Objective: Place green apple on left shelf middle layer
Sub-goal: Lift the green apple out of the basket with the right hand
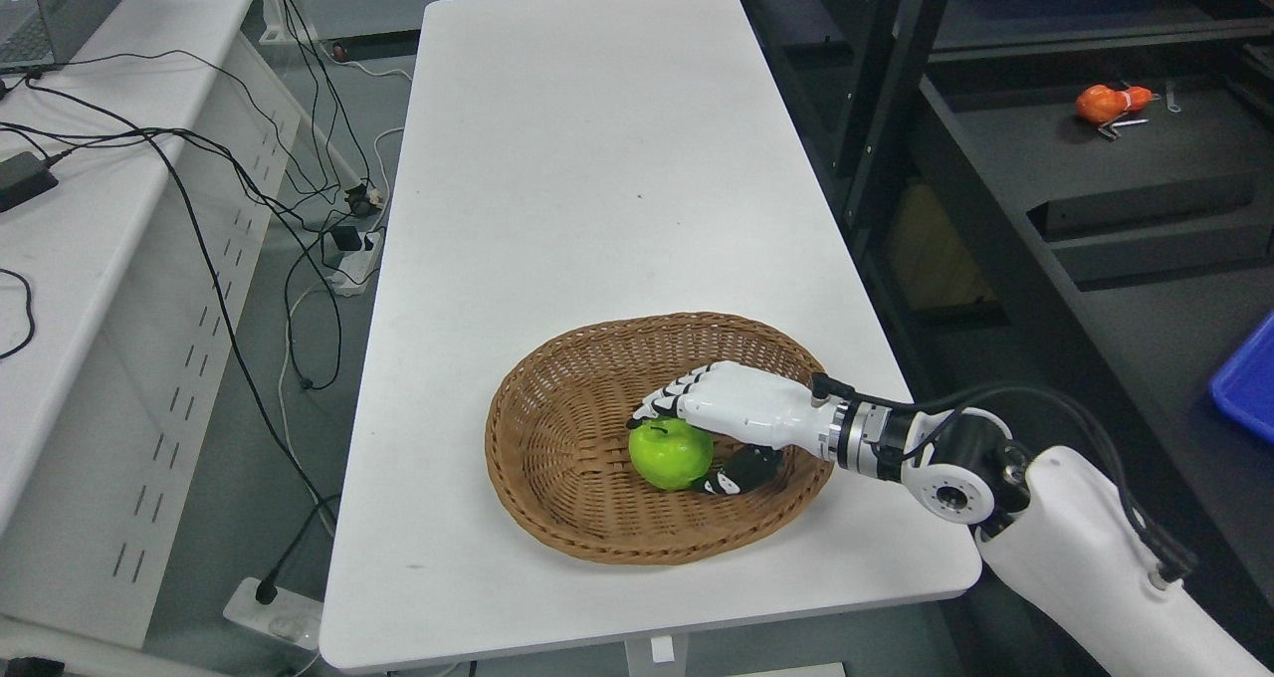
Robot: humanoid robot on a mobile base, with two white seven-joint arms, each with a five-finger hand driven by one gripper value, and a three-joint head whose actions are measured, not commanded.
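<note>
Right hand (732, 413) in the basket, fingers wrapped over the green apple (670, 454).

The apple sat in a brown wicker basket (557, 458) near the front edge of a white table (587, 159), fingers across its top and the thumb under its right side. A second white desk (90, 229) strung with black cables (249, 199) stood left; dark shelving (1095, 179) on the right held a small orange object (1107, 103) and blue bins (1246, 378).
</note>
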